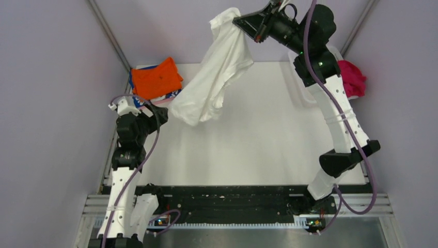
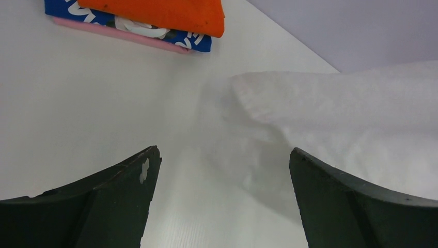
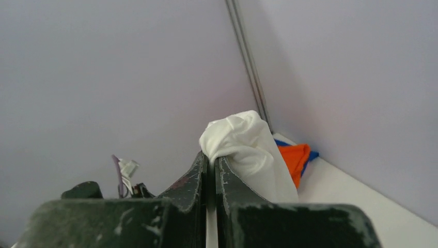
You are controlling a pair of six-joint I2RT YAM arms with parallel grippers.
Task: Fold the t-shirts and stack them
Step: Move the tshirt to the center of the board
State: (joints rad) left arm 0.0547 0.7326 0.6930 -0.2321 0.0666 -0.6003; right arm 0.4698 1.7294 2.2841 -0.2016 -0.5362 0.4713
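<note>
A white t-shirt point(image 1: 219, 72) hangs in the air over the far part of the table, bunched at its top in my right gripper point(image 1: 240, 21), which is shut on it. In the right wrist view the cloth point(image 3: 250, 147) bulges out past the closed tips of that gripper point(image 3: 212, 157). My left gripper point(image 1: 159, 113) is open just left of the shirt's lower end, which shows at the right of its wrist view point(image 2: 361, 119) beside the open gripper point(image 2: 222, 155). A folded stack lies at the far left: an orange t-shirt point(image 1: 156, 77) on a blue-patterned one point(image 2: 129, 25) and a pink one point(image 2: 113, 32).
A magenta-pink t-shirt point(image 1: 353, 77) is heaped at the table's right edge behind the right arm. Grey walls close in the table point(image 1: 248, 155) on the left, right and far sides. A black rail point(image 1: 227, 199) with both arm bases runs along the near edge.
</note>
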